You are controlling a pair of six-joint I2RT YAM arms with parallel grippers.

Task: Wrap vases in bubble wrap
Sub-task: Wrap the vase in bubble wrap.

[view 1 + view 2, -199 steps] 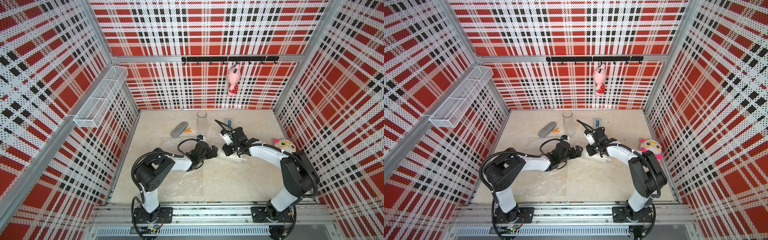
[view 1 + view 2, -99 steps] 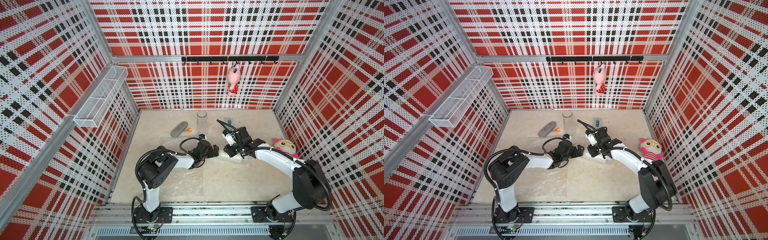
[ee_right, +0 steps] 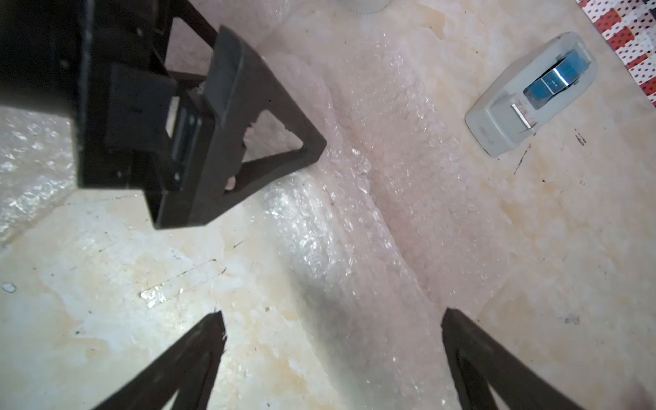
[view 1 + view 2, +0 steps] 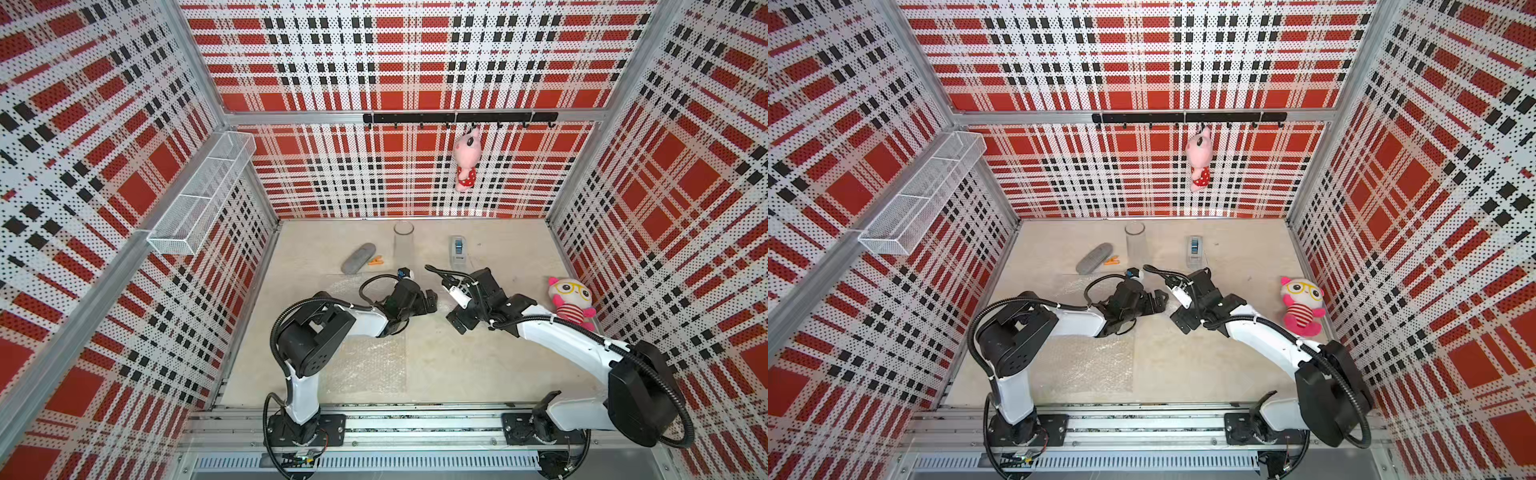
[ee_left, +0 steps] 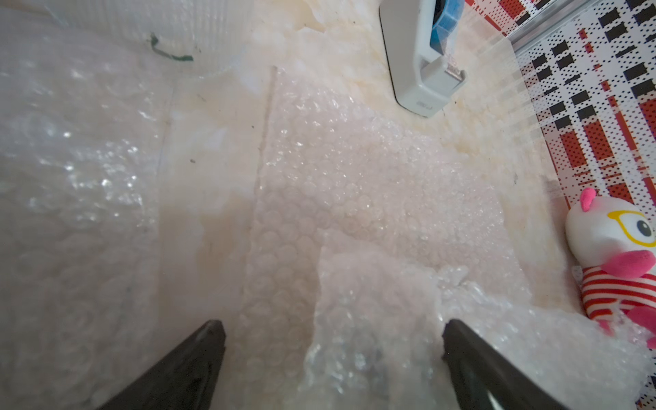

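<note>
A clear glass vase (image 4: 404, 243) (image 4: 1135, 243) stands upright at the back of the table; its base (image 5: 170, 25) shows in the left wrist view. One bubble wrap sheet (image 4: 368, 365) (image 4: 1088, 365) lies flat near the front, under the left arm. A second bubble wrap piece (image 3: 355, 230) (image 5: 372, 198) is rolled into a long bundle at mid-table; what it holds does not show. My left gripper (image 4: 430, 303) (image 5: 333, 340) is open at one end of the bundle. My right gripper (image 4: 451, 307) (image 3: 333, 337) is open, the bundle running between its fingers.
At the back stand a grey tape dispenser (image 4: 457, 250) (image 3: 532, 96), a grey oval case (image 4: 358, 258) and a small orange item (image 4: 376, 261). A plush toy (image 4: 570, 301) sits by the right wall. Another plush (image 4: 465, 160) hangs on the back wall. A wire basket (image 4: 203, 195) hangs on the left wall.
The right gripper has gone from shut to wide open and drawn back slightly towards the right. The left gripper stayed open and edged a little to the right.
</note>
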